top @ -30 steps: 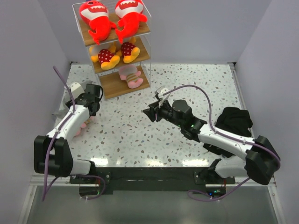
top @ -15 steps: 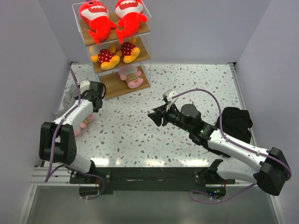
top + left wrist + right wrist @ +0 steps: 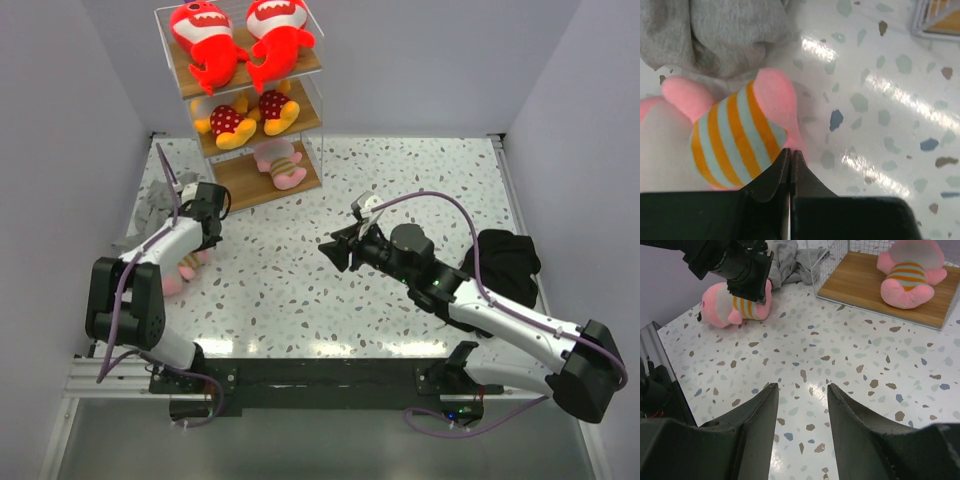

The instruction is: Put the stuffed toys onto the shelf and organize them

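Observation:
The shelf (image 3: 236, 182) stands at the far left with two red sharks (image 3: 205, 42) on top. Two yellow-orange toys (image 3: 228, 121) lie on its middle board and a pink striped toy (image 3: 282, 163) on its bottom board (image 3: 855, 277). A second pink striped toy (image 3: 180, 268) lies on the table by the left wall. My left gripper (image 3: 790, 152) is shut right at that toy's (image 3: 735, 135) edge, with nothing between its jaws. Mid-table, my right gripper (image 3: 802, 387) hangs open and empty, facing my left arm.
A grey cloth (image 3: 715, 35) is bunched against the left wall just beyond the pink toy. A black cloth (image 3: 505, 260) lies at the right of the table beside my right arm. The shelf's wire corner (image 3: 940, 20) is close to my left gripper.
My left gripper has closed from wide open to shut, and its arm has shifted a little towards the shelf. The right arm drew back slightly, its jaws unchanged.

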Controlling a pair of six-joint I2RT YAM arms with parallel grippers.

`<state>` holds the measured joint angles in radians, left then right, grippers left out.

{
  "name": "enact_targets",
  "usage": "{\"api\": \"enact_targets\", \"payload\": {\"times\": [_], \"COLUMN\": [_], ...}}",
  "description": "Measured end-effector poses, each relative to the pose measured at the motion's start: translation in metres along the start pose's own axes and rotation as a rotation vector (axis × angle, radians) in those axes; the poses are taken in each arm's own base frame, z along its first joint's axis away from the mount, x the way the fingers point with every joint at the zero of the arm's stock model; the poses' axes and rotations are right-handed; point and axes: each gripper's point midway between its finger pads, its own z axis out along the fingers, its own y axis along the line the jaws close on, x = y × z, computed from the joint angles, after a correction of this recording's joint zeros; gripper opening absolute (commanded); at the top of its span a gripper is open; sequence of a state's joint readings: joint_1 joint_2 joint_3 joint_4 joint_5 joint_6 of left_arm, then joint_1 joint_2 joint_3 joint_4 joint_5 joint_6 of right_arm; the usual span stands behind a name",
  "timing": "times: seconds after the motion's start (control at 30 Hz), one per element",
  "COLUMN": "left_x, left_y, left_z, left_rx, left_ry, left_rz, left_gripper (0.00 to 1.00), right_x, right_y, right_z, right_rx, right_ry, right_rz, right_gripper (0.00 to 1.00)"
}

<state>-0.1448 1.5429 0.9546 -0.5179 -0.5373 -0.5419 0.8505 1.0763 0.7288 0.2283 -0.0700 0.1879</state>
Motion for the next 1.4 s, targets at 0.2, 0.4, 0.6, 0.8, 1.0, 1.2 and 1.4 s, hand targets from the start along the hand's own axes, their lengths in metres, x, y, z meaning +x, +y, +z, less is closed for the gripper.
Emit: {"api": "enact_targets", "payload": {"times": [0.2,0.4,0.6,0.8,1.0,1.2,1.4], "left_x": [0.007,0.022,0.053,0.107,0.131,0.131,0.131], "left_y": [-0.022,-0.064,-0.106,-0.152,-0.167,-0.164,-0.167], "left_z": [-0.055,-0.118,-0.157,-0.184,-0.205,-0.200,-0.204], "left_rx": [0.188,0.510,0.801,0.995,1.090,1.064,1.029], "left_ry": [-0.098,-0.188,-0.220,-0.201,-0.256,-0.267,-0.272], "left_rz": [0.094,0.220,0.395,0.664,0.833,0.884,0.925], "left_gripper": [0.00,0.00,0.00,0.08,0.31,0.50,0.53], "right_x": [-0.007,-0.013,-0.022,-0.031,-0.035,-0.043,-0.048], "right_y": [0.001,0.002,0.001,-0.011,-0.032,-0.049,-0.055], "right_z": [-0.006,-0.010,-0.023,-0.043,-0.065,-0.086,-0.091], "right_rx": [-0.003,-0.005,0.006,0.075,0.200,0.299,0.336], "right_ry": [-0.017,-0.037,-0.076,-0.144,-0.219,-0.295,-0.319], "right_rz": [-0.011,-0.023,-0.040,-0.051,-0.042,-0.025,-0.018], "right_gripper": [0.50,0.52,0.53,0.54,0.56,0.58,0.58]}}
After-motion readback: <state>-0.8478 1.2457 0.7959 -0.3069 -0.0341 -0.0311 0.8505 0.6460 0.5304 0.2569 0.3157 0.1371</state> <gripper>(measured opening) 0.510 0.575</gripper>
